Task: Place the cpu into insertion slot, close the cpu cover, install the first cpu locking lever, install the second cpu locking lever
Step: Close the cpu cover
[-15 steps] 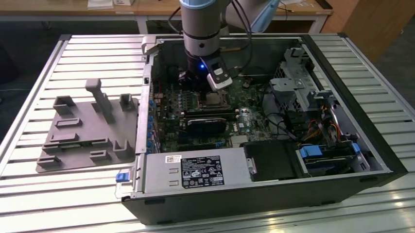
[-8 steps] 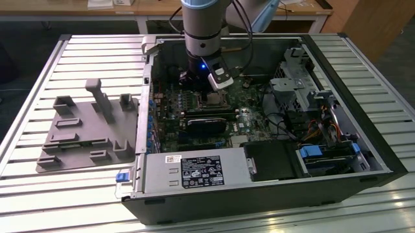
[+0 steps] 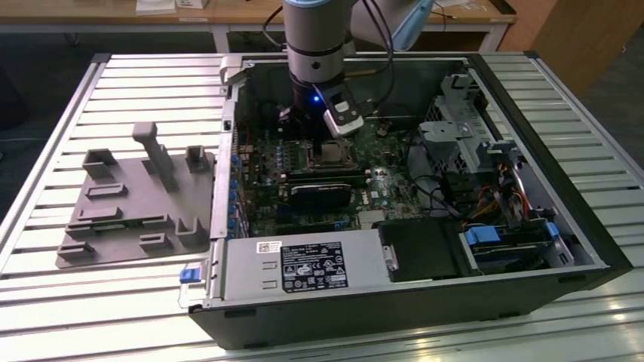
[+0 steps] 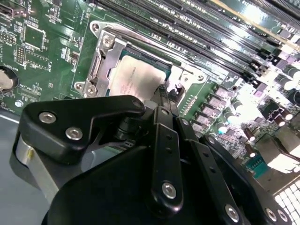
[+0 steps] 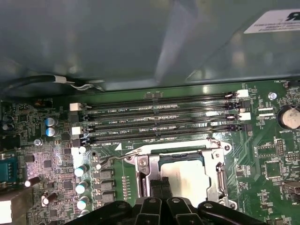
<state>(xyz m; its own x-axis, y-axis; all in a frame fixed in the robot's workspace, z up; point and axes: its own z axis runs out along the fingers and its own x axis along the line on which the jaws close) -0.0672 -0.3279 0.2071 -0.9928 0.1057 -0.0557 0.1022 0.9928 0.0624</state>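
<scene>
- Find cpu [image 5: 190,176] seated in insertion slot [image 5: 180,157], cpu cover [image 5: 218,171] apparently lowered over it.
- Note gripper [image 5: 160,182] fingers pressed together, tips at insertion slot edge.
- Keep push vertical, light; avoid sliding onto cpu.

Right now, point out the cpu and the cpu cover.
cpu [image 5: 190,178]: first wrist view, middle of its pale top.
cpu cover [image 5: 142,169]: first wrist view, side bar of silver frame.
</scene>
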